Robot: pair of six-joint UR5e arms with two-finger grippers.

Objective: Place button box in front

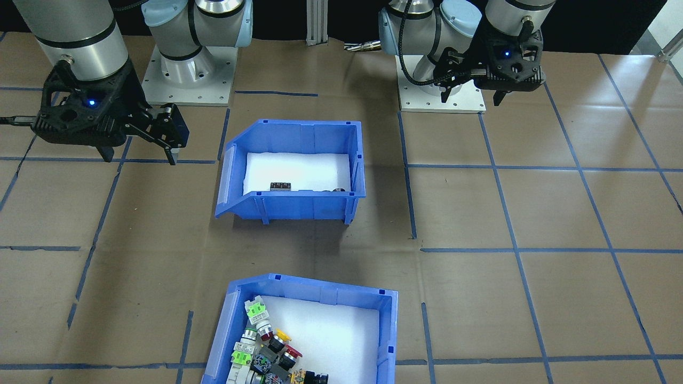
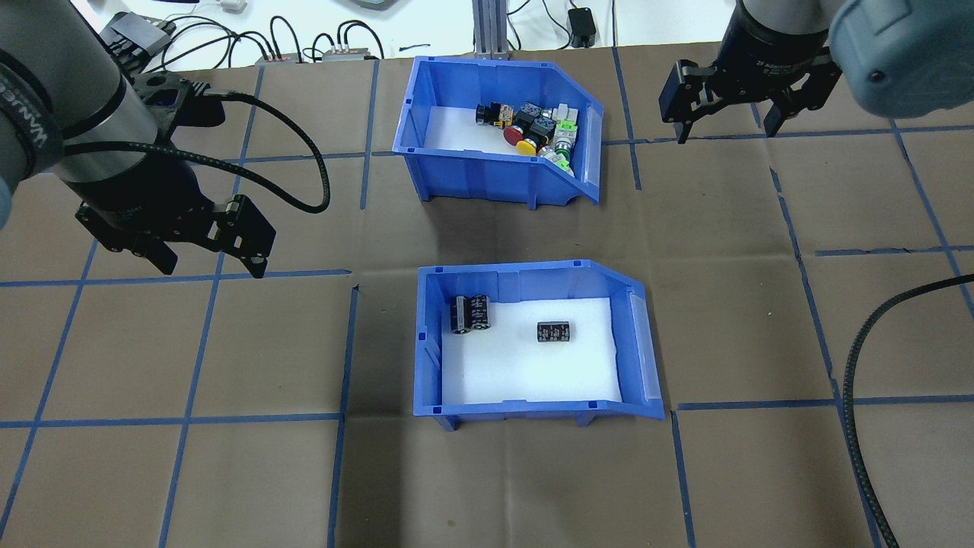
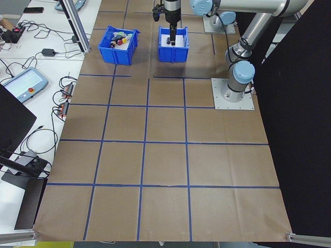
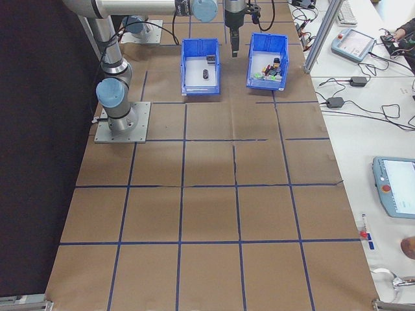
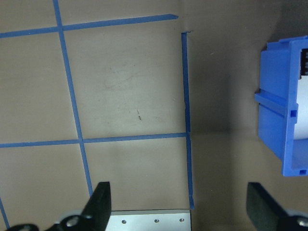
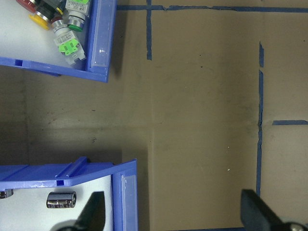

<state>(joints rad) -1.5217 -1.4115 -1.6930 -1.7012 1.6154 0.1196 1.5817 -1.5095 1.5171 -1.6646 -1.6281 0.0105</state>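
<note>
The button box [image 2: 487,179], a blue bin with white foam and green, yellow and red push buttons [image 2: 533,129], stands on the far side of the table, beyond the other bin; it also shows in the front view [image 1: 320,285]. My left gripper [image 2: 213,262] hangs open and empty over bare paper, left of the near bin. Out past the button box's open end, my right gripper [image 2: 723,131] is open too, holding nothing. In the right wrist view, a corner of the button box [image 6: 57,67] lies at top left, clear of the fingers.
An identical blue bin [image 2: 533,411] holding black cylinders [image 2: 472,313] sits close to the robot, in line with the button box. Blue tape lines grid the brown paper. An aluminium post [image 2: 487,23], cables and devices sit past the far edge.
</note>
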